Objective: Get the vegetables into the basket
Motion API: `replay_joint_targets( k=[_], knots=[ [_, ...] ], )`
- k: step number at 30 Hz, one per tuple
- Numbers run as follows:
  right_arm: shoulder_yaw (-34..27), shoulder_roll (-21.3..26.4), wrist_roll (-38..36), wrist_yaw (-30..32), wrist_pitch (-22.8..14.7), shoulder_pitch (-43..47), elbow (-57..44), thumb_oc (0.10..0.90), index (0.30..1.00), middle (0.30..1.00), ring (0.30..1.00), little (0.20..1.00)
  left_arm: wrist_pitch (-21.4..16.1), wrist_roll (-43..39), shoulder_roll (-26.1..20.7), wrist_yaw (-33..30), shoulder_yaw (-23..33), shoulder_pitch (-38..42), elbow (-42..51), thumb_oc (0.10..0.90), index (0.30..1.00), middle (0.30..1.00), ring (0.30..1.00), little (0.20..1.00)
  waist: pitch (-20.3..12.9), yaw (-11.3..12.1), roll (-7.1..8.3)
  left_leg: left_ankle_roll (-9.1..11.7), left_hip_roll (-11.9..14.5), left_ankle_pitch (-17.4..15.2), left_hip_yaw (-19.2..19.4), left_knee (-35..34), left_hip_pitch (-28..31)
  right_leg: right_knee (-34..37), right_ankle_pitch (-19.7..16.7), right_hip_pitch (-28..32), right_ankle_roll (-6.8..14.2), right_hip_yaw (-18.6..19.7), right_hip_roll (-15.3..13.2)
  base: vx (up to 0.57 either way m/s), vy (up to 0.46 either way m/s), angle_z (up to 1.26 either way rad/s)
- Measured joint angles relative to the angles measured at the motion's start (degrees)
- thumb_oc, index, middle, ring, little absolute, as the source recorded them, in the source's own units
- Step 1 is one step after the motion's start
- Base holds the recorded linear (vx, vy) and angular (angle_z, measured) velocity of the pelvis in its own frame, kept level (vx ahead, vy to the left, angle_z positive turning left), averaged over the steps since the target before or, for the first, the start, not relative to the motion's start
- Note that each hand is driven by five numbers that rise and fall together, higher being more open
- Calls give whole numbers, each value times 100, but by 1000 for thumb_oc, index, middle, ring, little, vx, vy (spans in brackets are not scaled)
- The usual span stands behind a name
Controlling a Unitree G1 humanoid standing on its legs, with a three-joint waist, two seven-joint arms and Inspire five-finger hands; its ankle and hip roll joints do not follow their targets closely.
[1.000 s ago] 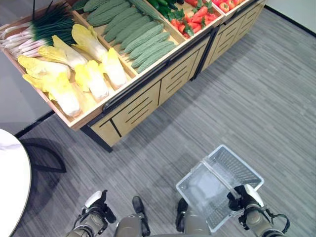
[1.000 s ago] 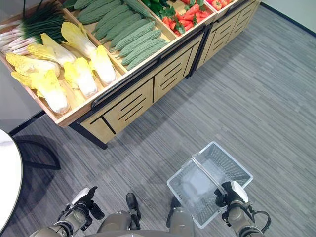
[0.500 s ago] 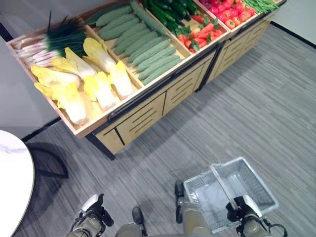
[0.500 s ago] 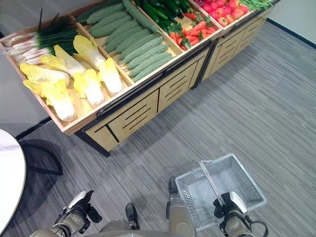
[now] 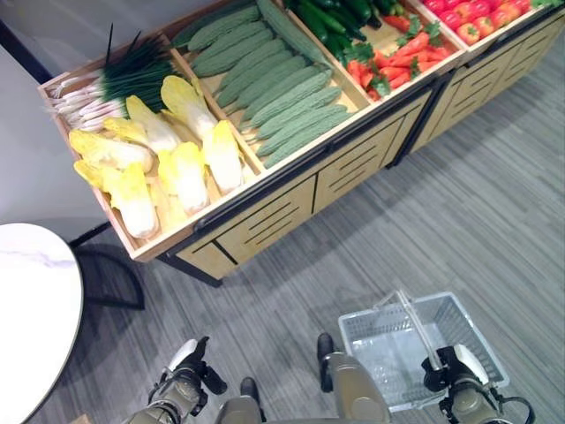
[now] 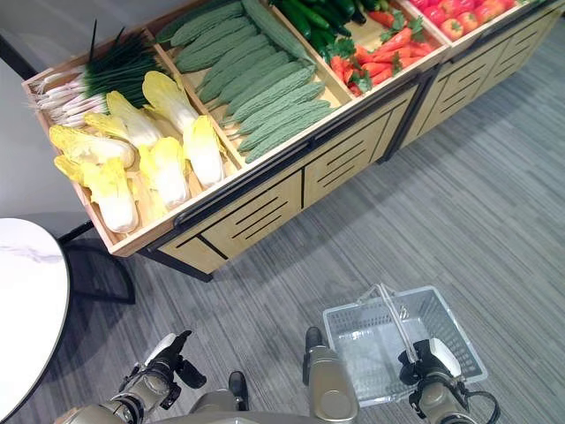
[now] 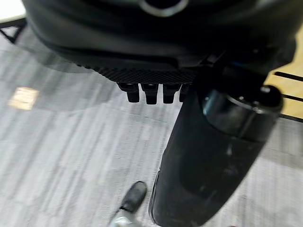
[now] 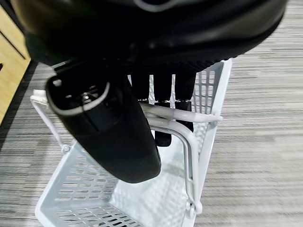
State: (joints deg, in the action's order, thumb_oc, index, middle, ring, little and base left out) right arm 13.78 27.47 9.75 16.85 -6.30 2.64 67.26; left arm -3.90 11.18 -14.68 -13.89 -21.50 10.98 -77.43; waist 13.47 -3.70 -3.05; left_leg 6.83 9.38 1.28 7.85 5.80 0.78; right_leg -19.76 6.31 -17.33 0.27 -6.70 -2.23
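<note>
An empty white plastic basket (image 5: pixel 381 346) hangs low on my right. My right hand (image 5: pixel 454 367) is shut on the basket's handle (image 8: pixel 178 116), with the fingers curled over the bar. My left hand (image 5: pixel 184 382) hangs low on my left, its fingers (image 7: pixel 147 92) open and holding nothing. Ahead stands a slanted wooden stand (image 5: pixel 291 205) with vegetables: yellow Chinese cabbages (image 5: pixel 181 163), spring onions (image 5: pixel 106 84), bumpy green bitter gourds (image 5: pixel 282 97), dark cucumbers (image 5: pixel 331 18), carrots (image 5: pixel 399 55) and red tomatoes (image 5: pixel 477 13). Both hands are well short of the stand.
A round white table (image 5: pixel 31 318) stands at my left, with its dark base (image 5: pixel 110 278) beside the stand's corner. Grey carpet (image 5: pixel 494 203) spreads out to the right of the stand and in front of it.
The camera has moved, so the stand now sits lower and further right in view. The basket stays in my right hand and has turned squarer to me. My left hand still hangs empty.
</note>
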Motion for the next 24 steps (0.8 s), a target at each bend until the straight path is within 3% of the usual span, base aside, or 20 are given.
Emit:
replay_joint_targets(
  k=[4, 10, 15, 16, 17, 19, 20, 23, 24],
  knots=[
    [-6, 185, -12, -43, -46, -123, -384, 400, 300, 300, 300, 300, 10, -4, 27, 22, -22, -193, 100, 900, 1000, 1000, 1000, 1000, -54, -9, -78, 196, 120, 427, -126, -87, -3, 33, 113, 72, -119, -132, 104, 122, -192, 10],
    [18, 743, 58, -86, -3, -257, -995, 400, 300, 300, 300, 300, -22, -1, 35, 43, -38, -151, 177, 900, 1000, 1000, 1000, 1000, -95, -45, -118, 406, 203, 753, -395, 132, -52, 235, 48, 326, -264, -279, 170, 53, -113, 7],
    [22, 1046, 123, -45, -15, -419, -1448, 400, 300, 300, 300, 300, -23, 7, 42, 40, -92, -46, 201, 900, 1000, 1000, 1000, 1000, -169, -49, -101, 481, 195, 761, -604, 672, -366, 289, -13, 370, -371, -293, 184, 46, -119, 8],
    [23, 1085, 171, -24, -15, -573, -1478, 400, 300, 300, 300, 300, -4, 16, 66, 42, -323, 88, 189, 900, 1000, 1000, 1000, 1000, -154, -40, -45, 468, 186, 807, -491, 1319, -760, 378, -46, 427, -472, -395, 102, 91, -3, 36],
    [18, 1059, 167, 11, -8, -551, -1442, 400, 300, 300, 300, 300, -13, 20, 78, 31, -343, 97, 213, 900, 1000, 1000, 1000, 1000, -129, 12, 38, 454, 204, 902, -403, 1482, -950, 405, -26, 459, -552, -402, 32, 118, 13, 63],
    [16, 1041, 170, 77, 4, -709, -1439, 400, 300, 300, 300, 300, -46, 91, 112, 30, -384, 199, 251, 900, 1000, 1000, 1000, 1000, -134, 4, 85, 420, 188, 723, 78, 676, -1015, 788, -123, 611, -624, -575, -92, 110, 74, 57],
    [21, 1036, 171, 77, 5, -753, -1433, 400, 300, 300, 300, 300, -56, 130, 113, 23, -377, 209, 265, 900, 1000, 1000, 1000, 1000, -130, 29, 90, 415, 156, 737, 143, 324, -1019, 879, -234, 632, -649, -626, -92, 140, 110, 27],
    [58, 841, 198, 136, -16, -714, -1215, 400, 300, 300, 300, 300, -32, 187, -1, -80, -359, 198, 311, 900, 1000, 1000, 1000, 1000, -92, 181, 136, 394, 295, 816, 619, -633, -1316, 1079, -333, 828, -548, -741, -38, 120, 92, 10],
    [62, 835, 233, 140, -34, -693, -1224, 400, 300, 300, 300, 300, -40, 179, -33, -99, -338, 172, 360, 900, 1000, 1000, 1000, 1000, -90, 189, 137, 330, 349, 870, 656, -549, -1382, 1083, -326, 822, -537, -731, -35, 218, 225, -27]
  ],
)
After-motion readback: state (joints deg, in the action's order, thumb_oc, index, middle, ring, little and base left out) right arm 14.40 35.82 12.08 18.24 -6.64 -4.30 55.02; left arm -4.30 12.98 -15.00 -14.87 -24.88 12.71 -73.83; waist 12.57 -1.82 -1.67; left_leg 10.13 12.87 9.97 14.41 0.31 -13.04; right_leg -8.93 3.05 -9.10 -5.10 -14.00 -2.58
